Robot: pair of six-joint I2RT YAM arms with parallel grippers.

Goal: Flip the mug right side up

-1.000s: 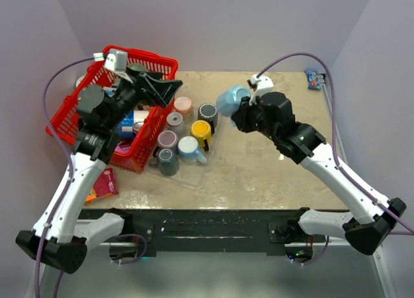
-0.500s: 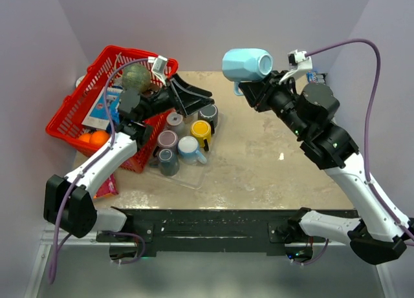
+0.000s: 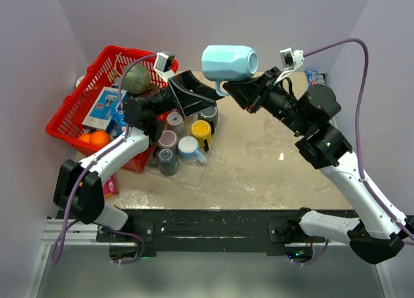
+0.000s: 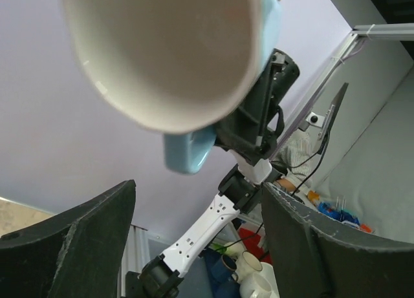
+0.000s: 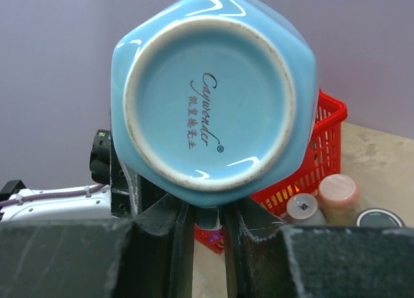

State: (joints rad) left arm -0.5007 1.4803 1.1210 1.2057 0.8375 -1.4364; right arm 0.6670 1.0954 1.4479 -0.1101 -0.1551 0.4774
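"Where is the blue mug (image 3: 228,62)?"

"Up in the air, over the far side of the table (image 3: 259,162). It lies on its side. Its bottom faces the right arm and its open mouth faces the left arm."

"Who has it?"

"The right gripper (image 5: 207,215). Its two fingers pinch the handle (image 3: 224,86), which hangs down under the mug."

"And the left gripper (image 3: 206,99)?"

"Its fingers are spread wide with nothing between them. It sits just below the mug's mouth and points up at it. I can't tell if it touches the mug."

"What does the table look like?"

"It is a sandy brown top, like stone, with pale marks on it. The right half is mostly bare."

"What is on the left?"

"A red basket (image 3: 71,104) sits tilted at the far left corner. Inside are a green ball (image 3: 136,78), two oranges (image 3: 94,138) and a blue and white packet (image 3: 103,107). Just beside the basket is a bunch of cups (image 3: 167,140), and one of them is a yellow mug (image 3: 201,128)."

"Anything else?"

"A pink snack bag (image 3: 103,183) lies at the near left edge. A blue one (image 3: 315,78) lies at the far right corner."

"And the room?"

"Plain light purple walls (image 3: 207,20) close in the table at the back and on both sides. Purple cables (image 3: 343,49) loop up from both arms."
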